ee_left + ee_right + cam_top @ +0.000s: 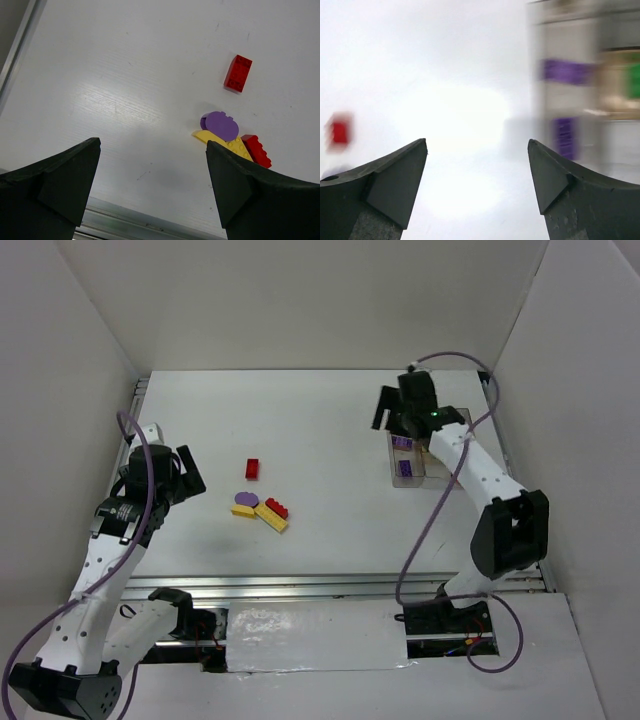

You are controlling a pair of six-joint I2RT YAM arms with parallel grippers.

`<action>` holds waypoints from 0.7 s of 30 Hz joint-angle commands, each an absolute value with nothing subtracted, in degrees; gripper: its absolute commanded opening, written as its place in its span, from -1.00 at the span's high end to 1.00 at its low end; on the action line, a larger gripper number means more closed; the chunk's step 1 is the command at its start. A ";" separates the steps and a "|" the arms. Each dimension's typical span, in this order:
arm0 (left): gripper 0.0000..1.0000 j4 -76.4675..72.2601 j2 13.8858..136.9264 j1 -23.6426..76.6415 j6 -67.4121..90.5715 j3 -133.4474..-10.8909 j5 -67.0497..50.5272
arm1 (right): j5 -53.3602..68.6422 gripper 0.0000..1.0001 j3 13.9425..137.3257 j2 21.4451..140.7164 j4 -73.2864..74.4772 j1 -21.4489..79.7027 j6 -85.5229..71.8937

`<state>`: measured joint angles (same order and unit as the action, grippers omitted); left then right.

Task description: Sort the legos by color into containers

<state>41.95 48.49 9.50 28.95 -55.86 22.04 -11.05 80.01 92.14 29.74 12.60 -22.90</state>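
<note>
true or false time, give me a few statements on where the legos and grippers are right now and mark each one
1. The left gripper holds a yellow brick. False: it is open and empty.
2. A red brick lies alone, apart from the other loose legos. True.
3. Purple bricks sit in the container. True.
4. The right gripper is shut on a lego. False: its jaws stand apart with nothing between them.
5. The rounded purple piece is in the container. False: it lies on the table among the loose legos.
</note>
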 commanded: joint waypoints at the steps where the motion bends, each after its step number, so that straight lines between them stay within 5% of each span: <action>1: -0.99 41.22 47.64 9.05 30.32 -56.60 25.13 | -0.93 -0.78 75.78 85.44 27.78 19.85 -18.37; 2: -0.99 41.39 47.55 9.05 30.41 -56.69 25.40 | 1.56 -0.99 72.98 84.56 26.29 23.34 -16.80; 9: -0.99 41.22 47.20 8.96 30.24 -56.95 24.26 | 0.02 -0.96 68.72 90.95 21.09 46.74 -8.27; 21: -0.99 40.69 46.93 9.05 29.62 -56.51 22.68 | -1.94 -0.29 84.37 111.70 20.74 52.21 -5.54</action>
<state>42.00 47.70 9.39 30.13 -55.86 23.55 -1.37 79.33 111.61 22.81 52.58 -7.66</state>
